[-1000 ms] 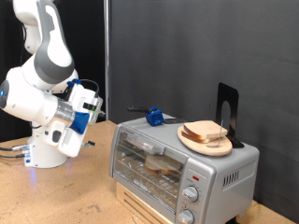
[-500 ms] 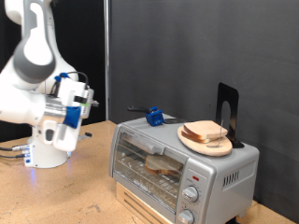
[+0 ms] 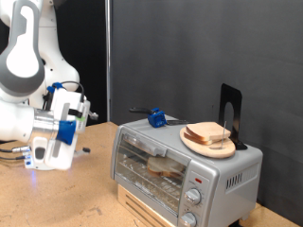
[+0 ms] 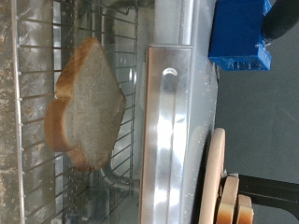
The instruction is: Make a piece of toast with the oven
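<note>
The silver oven (image 3: 180, 170) stands at the exterior view's lower right with its glass door shut. A slice of toast (image 3: 168, 166) lies on the wire rack inside and shows through the glass in the wrist view (image 4: 89, 103). Two more slices of bread (image 3: 210, 133) lie on a round wooden plate (image 3: 194, 142) on top of the oven. My gripper (image 3: 80, 121) hangs well off to the exterior view's left of the oven, pointing towards it, with nothing seen between its fingers. The fingers do not show in the wrist view.
A thin black upright stand (image 3: 230, 113) stands on the oven's top behind the plate. A blue object (image 3: 156, 118) with a dark handle sits at the oven's back corner and shows in the wrist view (image 4: 240, 35). The oven's knobs (image 3: 192, 197) face the front. The wooden table (image 3: 66, 199) spreads below.
The arm has swung away from the oven, towards the exterior view's left. The oven, toast and plate have not moved.
</note>
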Robot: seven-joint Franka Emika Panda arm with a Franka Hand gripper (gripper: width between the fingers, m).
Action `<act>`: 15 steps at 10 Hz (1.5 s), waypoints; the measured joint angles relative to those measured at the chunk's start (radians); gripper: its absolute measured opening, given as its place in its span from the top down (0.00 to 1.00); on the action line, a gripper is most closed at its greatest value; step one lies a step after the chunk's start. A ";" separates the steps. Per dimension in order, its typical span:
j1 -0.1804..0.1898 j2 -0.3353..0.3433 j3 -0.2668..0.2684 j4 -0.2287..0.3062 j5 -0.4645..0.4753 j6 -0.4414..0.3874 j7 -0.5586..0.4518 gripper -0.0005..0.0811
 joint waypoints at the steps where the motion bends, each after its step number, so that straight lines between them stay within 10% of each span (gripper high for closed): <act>1: 0.000 -0.003 0.000 -0.003 -0.001 -0.001 -0.002 0.00; 4: 0.000 0.034 0.012 0.033 0.031 -0.009 0.007 0.00; 11: 0.000 0.332 0.081 0.349 0.206 -0.027 0.105 0.00; 15: 0.003 0.359 0.110 0.370 0.334 0.049 0.106 0.00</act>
